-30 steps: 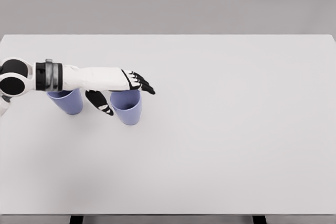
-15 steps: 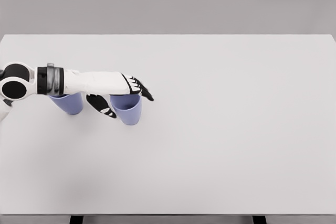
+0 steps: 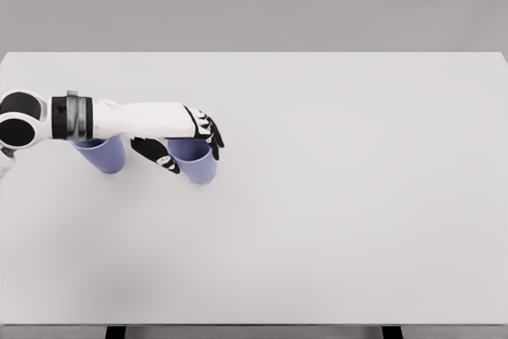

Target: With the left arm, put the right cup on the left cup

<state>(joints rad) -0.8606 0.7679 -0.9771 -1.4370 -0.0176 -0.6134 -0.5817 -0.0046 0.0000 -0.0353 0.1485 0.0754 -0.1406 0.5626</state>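
The left hand [image 3: 184, 142] reaches in from the left edge and closes around the top of the right cup [image 3: 196, 164]. The dark fingers [image 3: 213, 134] curl over the far side of its rim, and the thumb [image 3: 155, 154] presses in from the near left side, so the cup sits between thumb and fingers. The grasp looks closed on the cup, though whether every finger actually touches the wall cannot be told from this view. The cup's base seems to be at or just above the white desk [image 3: 333, 196].

The left cup [image 3: 103, 154] stands just behind the thumb, under the forearm, near the right cup but apart from it. The right arm does not show.

The main risk is the hold itself. It pinches only the rim of a tapered cup, so the cup could tilt or slip out as it rises. The left cup is also close beneath the forearm and beside the thumb. A sideways move made before enough lift could knock it over or push it away. A tilted cup may also catch the left cup's rim instead of settling on it.
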